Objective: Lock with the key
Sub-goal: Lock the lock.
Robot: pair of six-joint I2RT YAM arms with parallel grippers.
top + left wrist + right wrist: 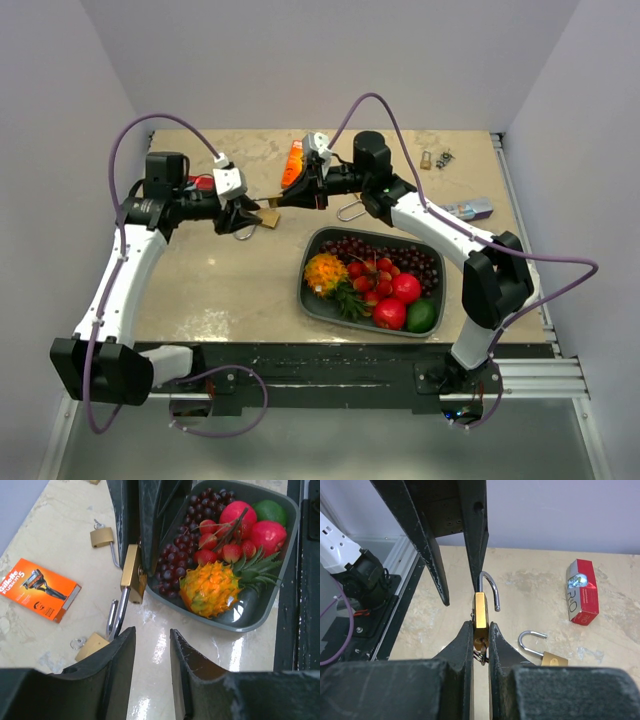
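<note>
My right gripper (481, 625) is shut on a brass padlock (480, 611) and holds it above the table. Its steel shackle (490, 587) is swung open, and a key with a ring (481, 655) sits in the keyhole between my fingers. My left gripper (153, 630) is open and empty, facing the lock. In the left wrist view the held padlock (131, 572) points its shackle (114, 617) at that gripper, just outside one finger, not between the jaws. In the top view the grippers, left (243, 215) and right (280, 200), meet at mid-table.
A grey tray (318, 300) of fruit lies right of the grippers. A second open padlock (91, 646) lies under my left gripper, a third (102, 537) farther off. An orange razor box (40, 595) and a red box (583, 592) lie on the table. Small locks (428, 160) sit at the back right.
</note>
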